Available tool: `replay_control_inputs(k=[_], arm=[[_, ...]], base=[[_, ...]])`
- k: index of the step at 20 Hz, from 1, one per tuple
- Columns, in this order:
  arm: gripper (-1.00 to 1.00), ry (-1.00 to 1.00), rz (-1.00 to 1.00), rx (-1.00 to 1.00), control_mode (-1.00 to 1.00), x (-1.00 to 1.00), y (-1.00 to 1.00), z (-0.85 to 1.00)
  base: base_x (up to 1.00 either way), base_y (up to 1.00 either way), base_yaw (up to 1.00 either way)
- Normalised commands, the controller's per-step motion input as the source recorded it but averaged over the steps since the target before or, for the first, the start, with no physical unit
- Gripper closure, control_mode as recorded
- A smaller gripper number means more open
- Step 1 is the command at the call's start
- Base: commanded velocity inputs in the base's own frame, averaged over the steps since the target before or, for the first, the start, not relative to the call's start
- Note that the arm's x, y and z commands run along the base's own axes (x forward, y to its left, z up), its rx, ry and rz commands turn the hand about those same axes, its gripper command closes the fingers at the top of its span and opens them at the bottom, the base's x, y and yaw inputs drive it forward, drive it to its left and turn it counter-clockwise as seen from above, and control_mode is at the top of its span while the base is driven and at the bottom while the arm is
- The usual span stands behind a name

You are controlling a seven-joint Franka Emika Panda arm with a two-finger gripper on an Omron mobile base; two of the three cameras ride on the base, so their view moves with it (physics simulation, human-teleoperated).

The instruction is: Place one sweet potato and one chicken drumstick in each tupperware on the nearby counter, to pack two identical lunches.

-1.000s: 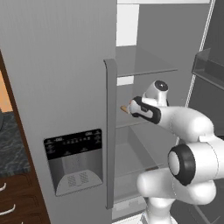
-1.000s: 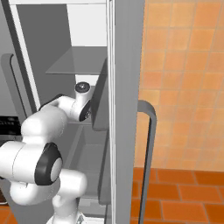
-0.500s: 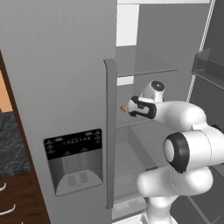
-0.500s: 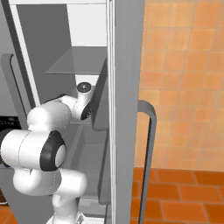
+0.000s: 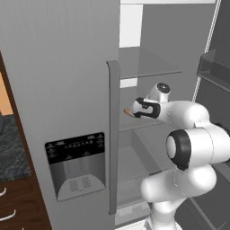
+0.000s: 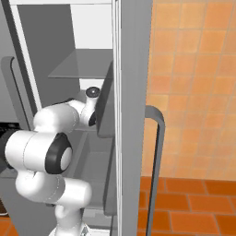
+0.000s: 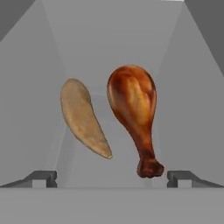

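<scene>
Arm has swung its elbow higher since a second ago; hand reaches slightly deeper into the fridge, base unmoved. Claw (image 7: 112, 177) is spread wide, released, gripping nothing, tips either side of the view's bottom. Just ahead of it lie a chicken drumstick (image 7: 133, 113), glossy brown, bone end pointing toward the claw, and a sweet potato (image 7: 83, 117), pale tan, tapered, just beside the drumstick and apart from it. Both rest on a grey fridge shelf (image 7: 39, 131). From the left base view the claw (image 5: 134, 109) sits at the middle shelf with a tan tip of food showing by it, behind the fridge door (image 5: 58, 90) with its dispenser. The dark marbled surface (image 5: 11, 148) is at far left. Progress: looks like the start, nothing picked or packed as far as visible; tupperware can't be made out. All four placements seem left.
</scene>
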Motion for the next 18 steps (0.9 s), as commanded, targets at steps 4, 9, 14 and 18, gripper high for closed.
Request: replay_control_inputs(k=[4, 9, 14, 18], arm=[[-1.0, 0.01, 0.0, 0.0, -1.0, 0.2, 0.0, -0.26], [-1.0, 0.02, 0.0, 0.0, -1.0, 0.41, 0.0, -0.14], [-1.0, 0.07, 0.0, 0.01, -1.0, 0.32, 0.0, -0.08], [-1.0, 0.12, 0.01, 0.03, -1.0, 0.18, 0.0, -0.2]], base=[[0.0, 0.0, 0.0], [0.0, 0.0, 0.0], [0.0, 0.0, 0.0], [0.0, 0.0, 0.0]])
